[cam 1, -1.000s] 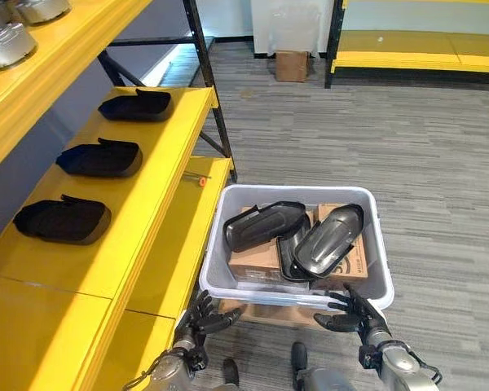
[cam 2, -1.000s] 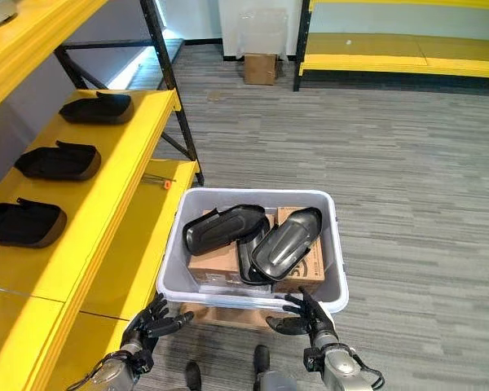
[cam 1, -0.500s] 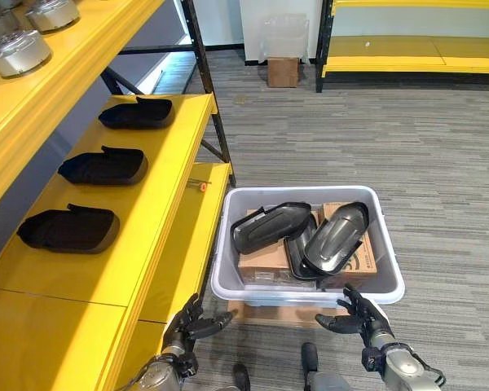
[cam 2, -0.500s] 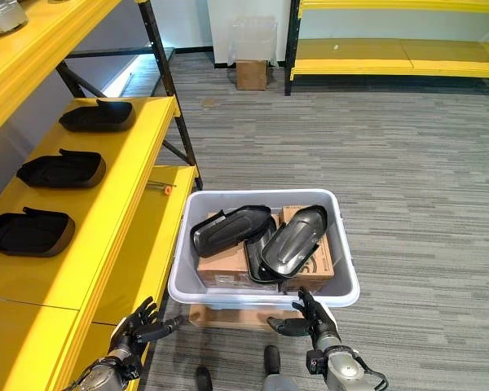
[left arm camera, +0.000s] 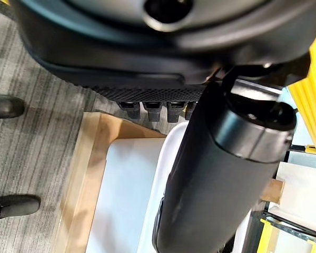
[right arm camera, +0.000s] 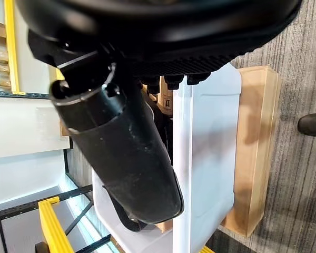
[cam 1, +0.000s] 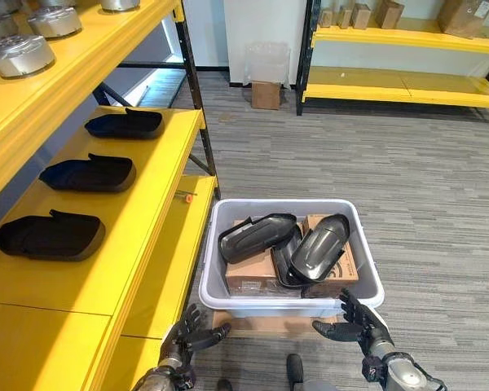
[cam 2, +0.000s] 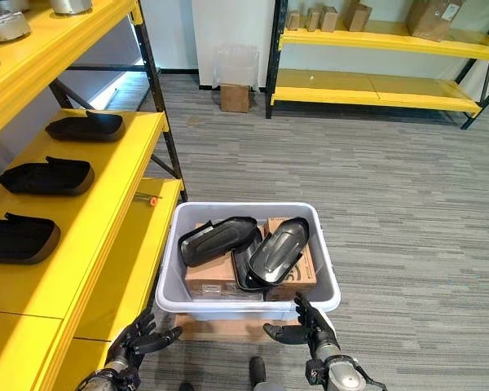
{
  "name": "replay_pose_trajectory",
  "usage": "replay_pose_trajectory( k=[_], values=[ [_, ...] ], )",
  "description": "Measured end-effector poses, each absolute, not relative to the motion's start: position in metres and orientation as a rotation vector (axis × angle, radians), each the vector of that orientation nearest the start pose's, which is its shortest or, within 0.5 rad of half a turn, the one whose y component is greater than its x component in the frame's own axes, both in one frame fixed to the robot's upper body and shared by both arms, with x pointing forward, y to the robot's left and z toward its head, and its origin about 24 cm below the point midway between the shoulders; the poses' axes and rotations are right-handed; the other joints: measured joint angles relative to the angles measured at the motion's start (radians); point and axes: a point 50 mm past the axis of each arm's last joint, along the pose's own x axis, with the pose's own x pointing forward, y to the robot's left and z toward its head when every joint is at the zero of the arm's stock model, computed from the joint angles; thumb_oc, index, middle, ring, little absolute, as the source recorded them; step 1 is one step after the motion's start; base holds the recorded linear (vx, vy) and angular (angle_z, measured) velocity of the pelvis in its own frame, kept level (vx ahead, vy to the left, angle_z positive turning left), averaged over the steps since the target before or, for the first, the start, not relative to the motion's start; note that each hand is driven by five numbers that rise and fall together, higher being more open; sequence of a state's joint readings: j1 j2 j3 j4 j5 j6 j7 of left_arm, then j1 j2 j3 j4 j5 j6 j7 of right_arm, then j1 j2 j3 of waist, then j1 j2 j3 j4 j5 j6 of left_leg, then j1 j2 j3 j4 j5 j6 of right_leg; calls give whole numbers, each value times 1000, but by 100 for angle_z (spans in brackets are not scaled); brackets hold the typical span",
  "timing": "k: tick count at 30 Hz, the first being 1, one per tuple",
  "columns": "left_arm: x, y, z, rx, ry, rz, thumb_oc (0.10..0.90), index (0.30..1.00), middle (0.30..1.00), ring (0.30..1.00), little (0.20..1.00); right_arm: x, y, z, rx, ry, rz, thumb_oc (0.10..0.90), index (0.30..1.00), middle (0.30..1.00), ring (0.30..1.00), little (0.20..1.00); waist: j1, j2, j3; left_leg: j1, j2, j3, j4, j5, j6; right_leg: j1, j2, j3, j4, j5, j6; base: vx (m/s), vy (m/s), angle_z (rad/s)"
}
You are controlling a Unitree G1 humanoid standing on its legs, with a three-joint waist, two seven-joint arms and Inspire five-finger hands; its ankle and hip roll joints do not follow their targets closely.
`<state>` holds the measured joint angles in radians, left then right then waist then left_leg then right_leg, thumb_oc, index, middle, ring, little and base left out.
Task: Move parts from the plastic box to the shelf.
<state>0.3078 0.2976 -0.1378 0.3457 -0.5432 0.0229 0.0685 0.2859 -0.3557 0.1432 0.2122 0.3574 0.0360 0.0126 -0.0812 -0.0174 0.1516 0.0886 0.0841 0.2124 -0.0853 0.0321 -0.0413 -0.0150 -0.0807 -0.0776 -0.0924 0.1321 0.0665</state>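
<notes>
A grey plastic box (cam 1: 289, 306) stands on the floor beside the yellow shelf (cam 1: 147, 212). In it lie several black curved shell parts (cam 1: 255, 236) (cam 1: 319, 247) on top of cardboard cartons (cam 1: 248, 278). Three similar black parts (cam 1: 49, 236) (cam 1: 88, 173) (cam 1: 124, 124) lie in a row on the shelf. My left hand (cam 1: 187, 332) is open, low by the box's front left corner, apart from it. My right hand (cam 1: 354, 326) is open just below the front right rim and holds nothing. The right wrist view shows the box wall (right arm camera: 208, 158) close past the fingers.
The box rests on a wooden board (cam 1: 269, 324). Silver round parts (cam 1: 20, 55) sit on the upper shelf level. A small orange item (cam 1: 187, 196) lies on the lower level. A second yellow rack (cam 1: 391, 81) and a cardboard box (cam 1: 266, 94) stand at the back.
The camera has tilted up and shifted, so the whole scene moved in view. Both hands stay open in front of the box, just below its rim.
</notes>
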Motion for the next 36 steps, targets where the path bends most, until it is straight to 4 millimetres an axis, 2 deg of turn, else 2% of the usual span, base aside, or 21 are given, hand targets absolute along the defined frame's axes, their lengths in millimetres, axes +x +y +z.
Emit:
replay_pose_trajectory(
  k=[4,7,10,21,25,32,36],
  values=[
    [127,230,-82,-230,658,275,900,1000,1000,1000,1000,157,-221,-50,17,521,-26,900,1000,1000,1000,1000,5,2,-2,-2,-1,-1,0,0,0,-1,-1,1,-1,0,-1,-5,27,0],
    [128,233,-65,-268,559,309,900,1000,1000,1000,1000,153,-228,-34,22,455,-42,900,1000,1000,1000,1000,4,1,-3,-5,-1,-5,0,0,0,-2,-1,-4,-1,0,0,1,3,3],
    [135,236,-58,-293,512,324,900,1000,1000,1000,1000,157,-234,-27,14,417,-56,900,1000,1000,1000,1000,7,1,-3,-10,-1,-15,0,0,0,-1,-2,-11,0,0,0,9,-2,7],
    [156,232,-33,-299,367,276,900,1000,1000,1000,1000,164,-236,-16,-2,357,-35,900,1000,1000,1000,1000,4,4,-5,-38,-1,-41,0,5,0,-17,-5,-37,-1,-3,0,13,-7,7],
    [174,230,-24,-253,333,209,900,1000,1000,1000,1000,179,-237,-6,-31,311,-11,900,1000,1000,1000,1000,4,9,-6,-52,-1,-45,0,7,-1,-30,-5,-40,-1,-5,-4,17,-7,3],
    [221,215,8,-214,175,95,900,1000,1000,1000,1000,223,-236,32,-130,146,54,900,1000,1000,1000,1000,4,16,1,-143,-2,-42,4,38,-7,-121,-5,-39,-1,18,-5,-44,-20,-1],
    [228,206,14,-182,143,54,900,1000,1000,1000,1000,237,-234,46,-141,81,44,900,1000,1000,1000,1000,4,33,37,-163,1,-42,4,40,-9,-142,-3,-39,-1,22,-9,-35,-25,-1]
  ],
)
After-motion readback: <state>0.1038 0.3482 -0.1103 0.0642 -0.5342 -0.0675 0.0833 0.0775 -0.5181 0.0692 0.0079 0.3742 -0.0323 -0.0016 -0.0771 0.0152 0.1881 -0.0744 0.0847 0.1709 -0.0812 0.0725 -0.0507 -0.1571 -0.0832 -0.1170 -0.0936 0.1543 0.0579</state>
